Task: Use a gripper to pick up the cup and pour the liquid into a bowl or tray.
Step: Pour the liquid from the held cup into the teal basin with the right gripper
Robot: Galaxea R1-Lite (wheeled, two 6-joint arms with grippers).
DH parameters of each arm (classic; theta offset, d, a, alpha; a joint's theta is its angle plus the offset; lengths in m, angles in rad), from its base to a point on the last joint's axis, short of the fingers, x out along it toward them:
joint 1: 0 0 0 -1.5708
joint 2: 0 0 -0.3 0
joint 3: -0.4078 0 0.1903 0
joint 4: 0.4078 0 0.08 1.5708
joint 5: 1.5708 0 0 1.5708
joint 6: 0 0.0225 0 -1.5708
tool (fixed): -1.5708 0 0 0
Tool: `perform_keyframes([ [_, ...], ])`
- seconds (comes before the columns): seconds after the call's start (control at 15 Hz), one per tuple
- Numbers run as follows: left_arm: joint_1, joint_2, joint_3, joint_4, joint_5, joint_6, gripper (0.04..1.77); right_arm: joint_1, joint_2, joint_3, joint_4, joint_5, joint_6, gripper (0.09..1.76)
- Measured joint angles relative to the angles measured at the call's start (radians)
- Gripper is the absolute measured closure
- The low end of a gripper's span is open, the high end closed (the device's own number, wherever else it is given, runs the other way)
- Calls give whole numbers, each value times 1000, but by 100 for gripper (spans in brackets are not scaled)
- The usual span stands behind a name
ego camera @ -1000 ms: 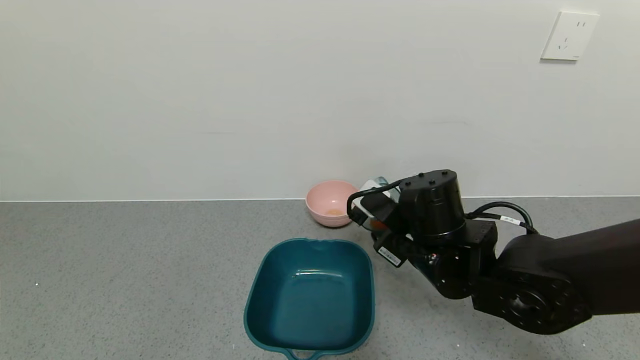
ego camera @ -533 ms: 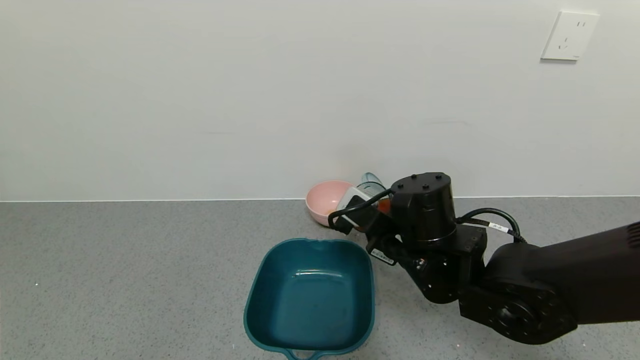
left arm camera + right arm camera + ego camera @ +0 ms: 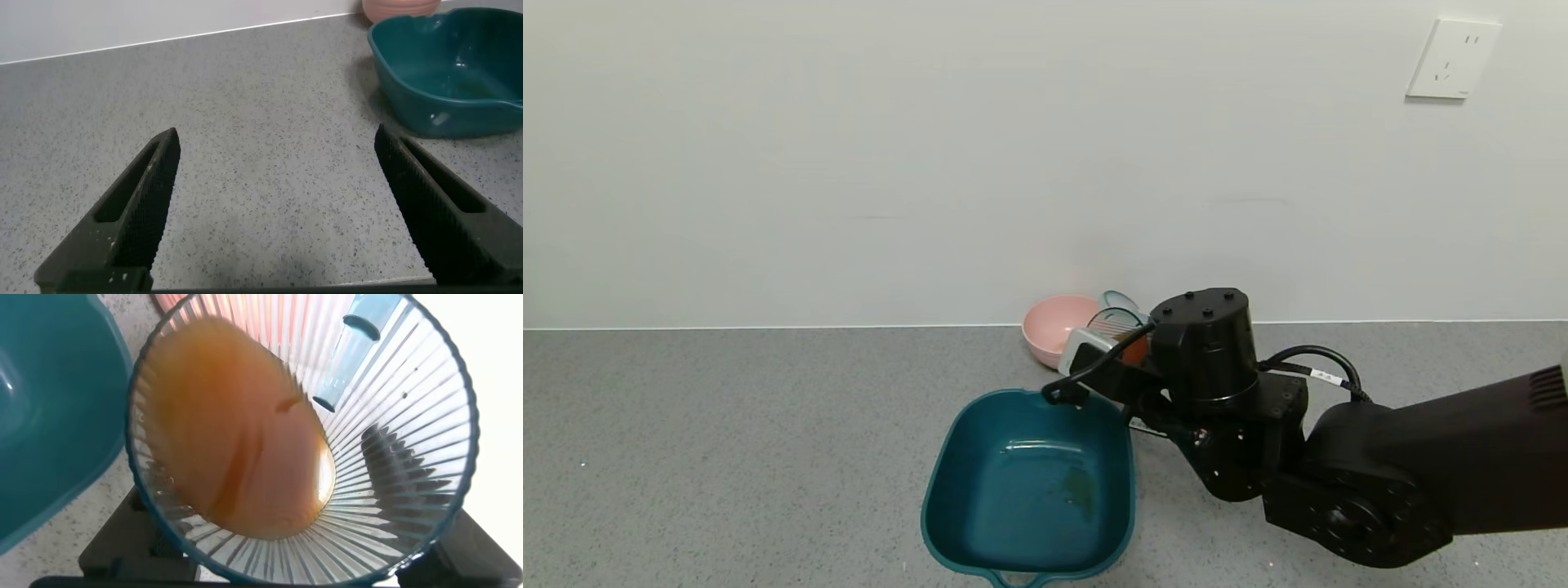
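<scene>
My right gripper (image 3: 1107,349) is shut on the ribbed blue-green cup (image 3: 1115,323) and holds it tipped toward the teal tray (image 3: 941,469), above the tray's far right corner. Reddish-brown liquid (image 3: 1138,348) shows in the cup. A small dark patch of liquid (image 3: 1081,492) lies on the tray's floor. In the right wrist view the cup (image 3: 400,465) fills the picture, its liquid (image 3: 237,441) pooled toward the rim, and the tray (image 3: 49,416) lies at the left. My left gripper (image 3: 274,188) is open and empty, well above the counter and off to one side of the tray (image 3: 425,106).
A small pink bowl (image 3: 1052,327) stands against the wall just behind the tray and beside the cup; it also shows in the left wrist view (image 3: 400,8). A wall socket (image 3: 1452,59) is at the upper right. The grey counter stretches left and right of the tray.
My right gripper has stayed beside the pink bowl with the cup, near the tray's corner, and tipped it further. A patch of liquid has appeared in the tray.
</scene>
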Motion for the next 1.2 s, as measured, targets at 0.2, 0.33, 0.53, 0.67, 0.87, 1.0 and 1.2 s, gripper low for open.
perform_keyframes([
  [0.2,0,0,0,0,0,0,9,0,1,0,-1,0,-54,50],
  [0.33,0,0,0,0,0,0,9,0,1,0,-4,0,-89,50],
  [0.53,0,0,0,0,0,0,9,-1,1,0,-44,1,-176,51],
  [0.67,0,0,0,-1,0,0,9,-3,1,0,-91,2,-250,51],
  [0.87,0,0,0,0,0,0,9,-4,3,1,-121,2,-336,51],
  [1.0,0,0,0,0,0,0,9,-5,5,2,-122,1,-382,51],
  [1.2,0,0,0,0,0,0,9,-11,6,3,-122,1,-443,51],
])
